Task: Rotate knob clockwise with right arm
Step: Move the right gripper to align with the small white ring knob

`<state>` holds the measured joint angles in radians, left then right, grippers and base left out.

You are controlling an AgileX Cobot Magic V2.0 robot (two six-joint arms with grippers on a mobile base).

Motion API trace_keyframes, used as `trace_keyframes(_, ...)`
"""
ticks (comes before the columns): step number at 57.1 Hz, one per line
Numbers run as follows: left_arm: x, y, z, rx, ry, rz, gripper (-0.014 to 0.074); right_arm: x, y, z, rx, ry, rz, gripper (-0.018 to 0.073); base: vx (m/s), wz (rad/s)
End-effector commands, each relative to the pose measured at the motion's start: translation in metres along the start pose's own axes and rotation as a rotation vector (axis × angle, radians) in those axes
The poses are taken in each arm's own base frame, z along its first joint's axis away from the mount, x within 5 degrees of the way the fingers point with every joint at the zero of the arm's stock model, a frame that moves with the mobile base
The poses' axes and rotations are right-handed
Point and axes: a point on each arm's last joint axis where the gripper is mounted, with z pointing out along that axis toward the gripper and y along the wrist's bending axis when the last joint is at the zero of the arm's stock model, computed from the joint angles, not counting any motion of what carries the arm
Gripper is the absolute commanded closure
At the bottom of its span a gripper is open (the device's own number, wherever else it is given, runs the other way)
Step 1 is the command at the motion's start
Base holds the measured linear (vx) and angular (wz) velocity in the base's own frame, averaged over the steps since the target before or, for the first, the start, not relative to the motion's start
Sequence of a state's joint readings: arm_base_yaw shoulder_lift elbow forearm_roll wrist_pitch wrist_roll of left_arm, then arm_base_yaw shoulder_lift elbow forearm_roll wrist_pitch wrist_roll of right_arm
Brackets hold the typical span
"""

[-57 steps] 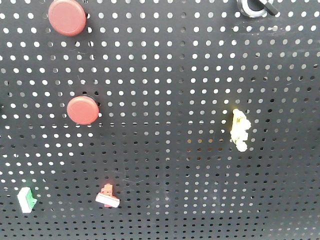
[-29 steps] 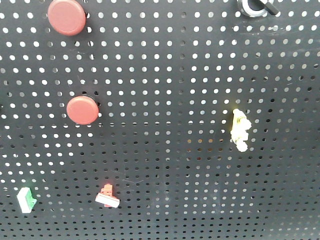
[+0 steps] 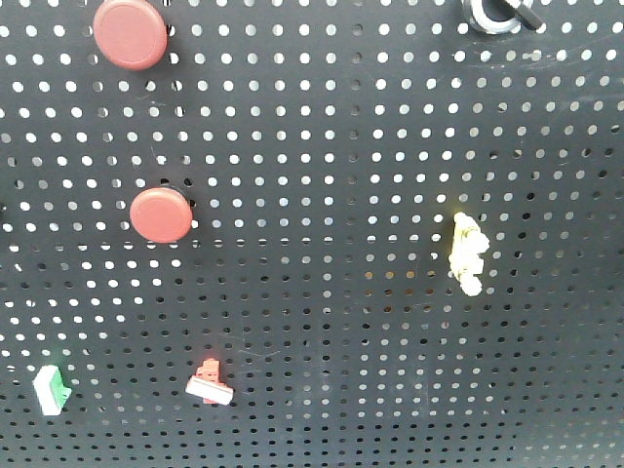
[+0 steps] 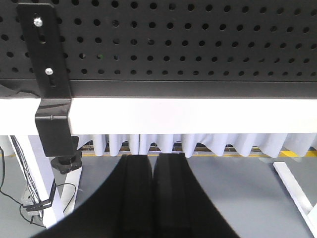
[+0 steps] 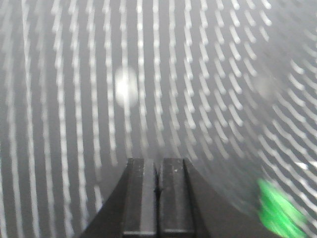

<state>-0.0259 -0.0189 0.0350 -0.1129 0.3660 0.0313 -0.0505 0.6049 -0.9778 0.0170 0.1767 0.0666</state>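
Note:
The knob (image 3: 497,16), with a silver ring and a dark bar, sits at the top right edge of the black pegboard (image 3: 322,146) in the front view, partly cut off. No arm shows in that view. My right gripper (image 5: 158,163) is shut and empty, facing the pegboard, which is smeared by motion blur in the right wrist view; the knob is not visible there. My left gripper (image 4: 153,158) is shut and empty, below the white table edge (image 4: 188,115).
Two red round buttons (image 3: 129,34) (image 3: 161,214), a yellow toggle (image 3: 468,253), a small red switch (image 3: 210,382) and a green switch (image 3: 51,388) are on the board. A green blur (image 5: 277,210) shows at the right wrist view's lower right. A black bracket (image 4: 49,79) hangs at the board's left.
The front view has shifted very slightly; nothing on the board has moved. The right wrist view is blurred by motion now.

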Motion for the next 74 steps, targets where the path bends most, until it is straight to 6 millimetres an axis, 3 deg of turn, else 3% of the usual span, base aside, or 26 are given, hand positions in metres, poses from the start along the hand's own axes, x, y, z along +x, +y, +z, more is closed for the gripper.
trace_keyframes(1, -0.004, 0.0, 0.0, -0.002, -0.075, -0.011, 0.0603, -0.02, 0.002, 0.014, -0.02, -0.079, 0.095, 0.0568, 0.0, 0.0)
trace_keyframes(17, -0.004, 0.0, 0.0, -0.002, -0.075, -0.011, 0.0603, -0.02, 0.002, 0.024, -0.029, -0.11, 0.199, 0.0568, 0.0, 0.0)
trace_keyframes(30, -0.004, 0.0, 0.0, -0.002, -0.075, -0.011, 0.0603, -0.017, 0.011, 0.034, -0.089, 0.072, 0.012, 0.0568, 0.0, 0.0)
trace_keyframes(41, -0.004, 0.0, 0.0, -0.002, -0.075, -0.011, 0.0603, -0.033, 0.046, 0.056, -0.363, 0.107, -0.06, 0.0568, 0.0, 0.0)
trace_keyframes(55, -0.004, 0.0, 0.0, -0.002, -0.075, -0.011, 0.0603, -0.018, 0.103, 0.086, -0.638, 0.171, -0.104, 0.0568, 0.0, 0.0)
trace_keyframes(74, -0.004, 0.0, 0.0, -0.002, -0.075, -0.011, 0.0603, -0.005, 0.151, 0.078, -0.796, 0.084, -0.459, 0.0568, 0.0, 0.0)
